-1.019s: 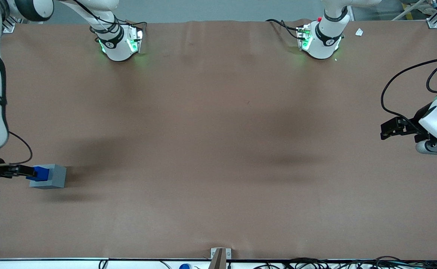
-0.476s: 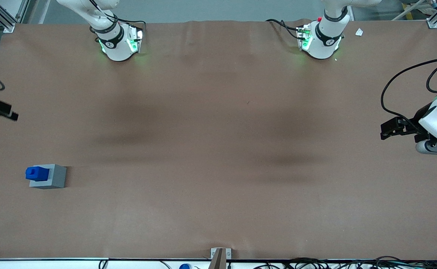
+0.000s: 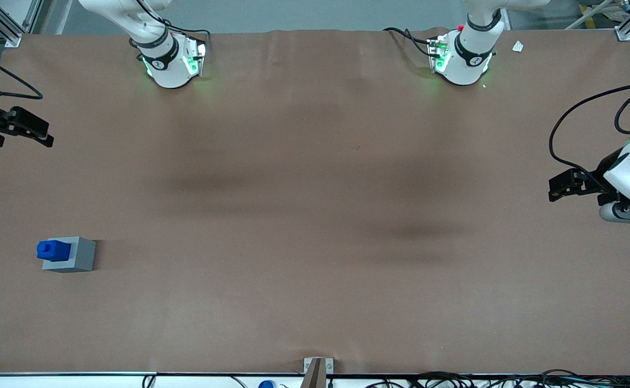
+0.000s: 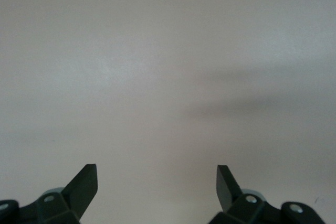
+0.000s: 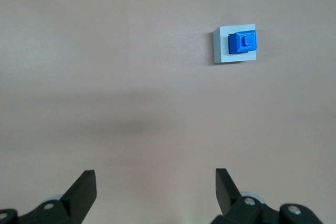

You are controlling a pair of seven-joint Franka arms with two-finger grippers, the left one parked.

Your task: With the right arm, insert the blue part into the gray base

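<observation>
The blue part [image 3: 53, 249] sits in the recess of the gray base [image 3: 75, 255], on the brown table toward the working arm's end. Its stepped end sticks out of the base. Both show in the right wrist view too: the blue part [image 5: 242, 42] in the gray base [image 5: 221, 45]. My right gripper [image 3: 45, 135] is open and empty. It hangs well above the table, farther from the front camera than the base and clear of it. In the right wrist view the gripper [image 5: 156, 182] shows its two fingers wide apart over bare table.
Two white arm bases with green lights [image 3: 172, 59] [image 3: 461, 56] stand along the table edge farthest from the front camera. A metal bracket [image 3: 317, 369] sits at the nearest edge. The brown table [image 3: 315, 215] is otherwise bare.
One second ago my gripper was at the blue part in the base. It had already let go, and has since lifted off and moved away from the front camera. Part and base have not moved.
</observation>
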